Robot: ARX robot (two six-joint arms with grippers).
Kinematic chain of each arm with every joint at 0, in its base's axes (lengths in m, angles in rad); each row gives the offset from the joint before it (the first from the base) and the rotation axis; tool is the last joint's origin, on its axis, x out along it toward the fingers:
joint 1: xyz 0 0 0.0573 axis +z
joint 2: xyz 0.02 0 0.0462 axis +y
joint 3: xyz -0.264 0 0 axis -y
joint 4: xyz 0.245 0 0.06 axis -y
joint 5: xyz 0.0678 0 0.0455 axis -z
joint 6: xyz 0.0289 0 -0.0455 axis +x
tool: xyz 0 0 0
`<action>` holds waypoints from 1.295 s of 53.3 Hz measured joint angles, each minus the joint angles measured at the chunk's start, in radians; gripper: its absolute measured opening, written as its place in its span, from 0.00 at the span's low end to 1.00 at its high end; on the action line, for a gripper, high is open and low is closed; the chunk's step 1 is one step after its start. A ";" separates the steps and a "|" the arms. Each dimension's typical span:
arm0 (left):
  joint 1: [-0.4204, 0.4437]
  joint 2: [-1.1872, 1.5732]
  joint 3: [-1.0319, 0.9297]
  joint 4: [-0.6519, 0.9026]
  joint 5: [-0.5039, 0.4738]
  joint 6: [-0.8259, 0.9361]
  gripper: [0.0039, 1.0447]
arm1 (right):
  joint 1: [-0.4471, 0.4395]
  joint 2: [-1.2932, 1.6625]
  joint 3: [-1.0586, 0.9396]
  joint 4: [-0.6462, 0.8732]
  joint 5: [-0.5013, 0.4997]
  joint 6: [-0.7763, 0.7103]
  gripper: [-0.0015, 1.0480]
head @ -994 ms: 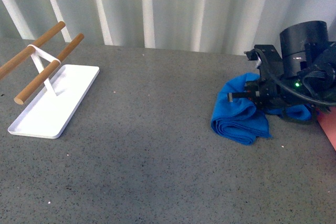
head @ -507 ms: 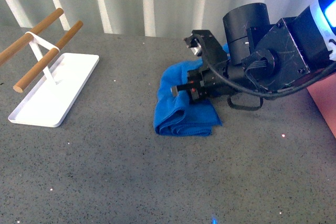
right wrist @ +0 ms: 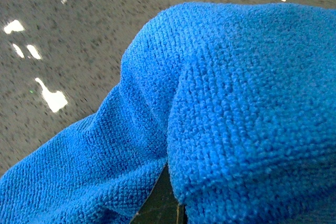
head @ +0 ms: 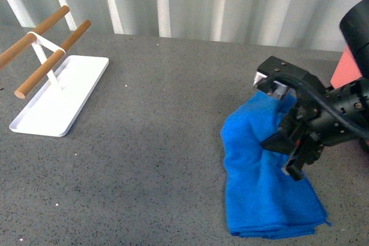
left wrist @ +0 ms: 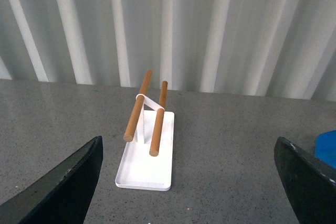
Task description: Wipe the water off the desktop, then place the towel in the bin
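Most of your open room is in the middle: the dark grey speckled stone-like desktop (head: 150,159) runs as one open stretch from the flat white tray (head: 57,108) at far left, with its two round wooden rods (head: 52,56) on a white stand, across to the cloth on the right. The ribbed pale wall (head: 190,4) meets the desktop's back edge, so that's your hard limit at the rear.

The bright blue fuzzy microfibre towel (head: 262,188) hangs from the right gripper at right front. Its near hem is close to the bottom of the front view and it's well apart from the tray. The black right gripper (head: 291,154) holds the towel by its upper half. The claw is pinching the cloth, not just pressing on it. The front view only gives you one dark finger over the blue. The right wrist view is nearly all towel (right wrist: 236,103) bunched close to the lens, plus a strip of desktop (right wrist: 79,14) with bright glints that could be wet or just reflections.

The salmon-pink straight-walled plastic bin (head: 346,72) is behind the right arm at the right edge, mostly hidden and cut off.

The left gripper (left wrist: 188,150) hangs above the desktop (left wrist: 236,145) with its fingers spread wide. Its camera faces the tray (left wrist: 147,169) and catches a sliver of towel (left wrist: 326,148) at the edge
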State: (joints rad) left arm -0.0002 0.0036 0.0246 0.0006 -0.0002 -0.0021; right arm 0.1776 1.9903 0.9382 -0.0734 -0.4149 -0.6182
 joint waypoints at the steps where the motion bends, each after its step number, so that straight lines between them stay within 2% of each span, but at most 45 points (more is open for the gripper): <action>1: 0.000 0.000 0.000 0.000 0.000 0.000 0.94 | -0.011 -0.005 0.004 -0.012 0.006 -0.013 0.04; 11: 0.000 0.000 0.000 0.000 0.000 0.000 0.94 | -0.115 -0.053 0.077 -0.111 0.064 -0.145 0.04; 21: 0.000 0.000 0.000 0.000 0.000 0.000 0.94 | -0.154 -0.132 0.192 -0.215 0.073 -0.197 0.04; 32: 0.000 0.000 0.000 0.000 0.000 0.000 0.94 | -0.201 -0.213 0.413 -0.277 0.017 -0.136 0.04; 37: 0.000 0.000 0.000 0.000 0.000 0.000 0.94 | -0.246 -0.246 0.514 -0.284 0.006 -0.072 0.04; 41: 0.000 0.000 0.000 0.000 0.000 0.000 0.94 | -0.315 -0.285 0.576 -0.303 0.001 -0.024 0.04; 48: 0.000 0.000 0.000 0.000 0.000 0.000 0.94 | -0.454 -0.330 0.558 -0.379 -0.042 -0.052 0.04; 56: 0.000 0.000 0.000 0.000 0.000 0.000 0.94 | -0.577 -0.328 0.444 -0.386 -0.059 -0.109 0.04; 69: 0.000 0.000 0.000 0.000 0.000 0.000 0.94 | -0.638 -0.226 0.368 -0.299 -0.008 -0.071 0.04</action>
State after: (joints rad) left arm -0.0002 0.0036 0.0246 0.0006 -0.0002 -0.0021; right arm -0.4602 1.7641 1.3064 -0.3729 -0.4225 -0.6891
